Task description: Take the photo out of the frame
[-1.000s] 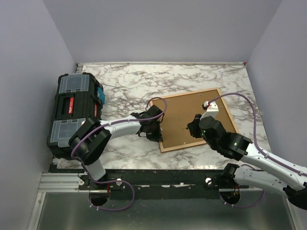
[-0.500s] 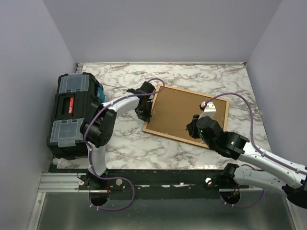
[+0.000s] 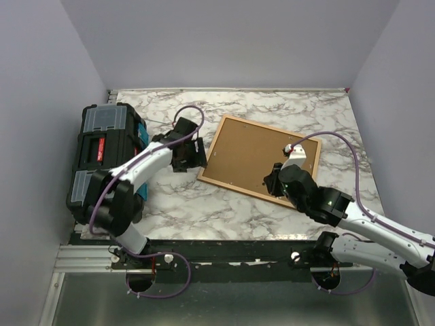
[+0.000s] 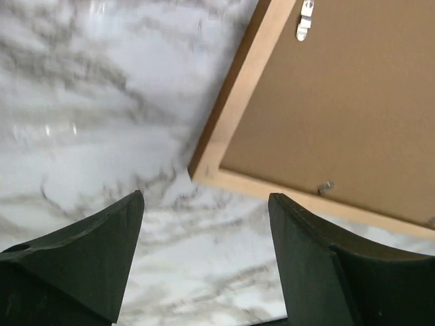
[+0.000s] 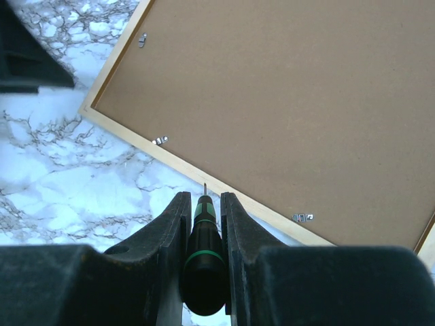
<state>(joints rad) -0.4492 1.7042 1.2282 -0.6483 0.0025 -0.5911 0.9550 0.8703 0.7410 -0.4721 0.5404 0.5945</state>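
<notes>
The right tool [image 5: 204,198] is closed narrowly on a screwdriver [image 5: 202,251], black with green bands, whose thin tip pokes out past the fingertips; just ahead of that tip lies the near rail of the frame [image 3: 238,191], the tip sitting above the tabletop [image 3: 190,210] close to the rail; beyond the rail spreads the brown backing board [image 3: 258,156], facing up, with small metal clips [image 5: 160,140] spaced along its edge; whether the tip touches anything cannot be told. The left tool [image 4: 205,197] stands wide, nothing between its dark fingers [image 4: 102,251]; it hangs over bare marble, and just ahead of its fingertips sits one corner of the frame, apart from them; another clip [image 4: 305,11] shows further out on the board; on the far side of this tool from the frame, near it, stands a black toolbox [image 3: 102,153] at the tabletop's left edge.
</notes>
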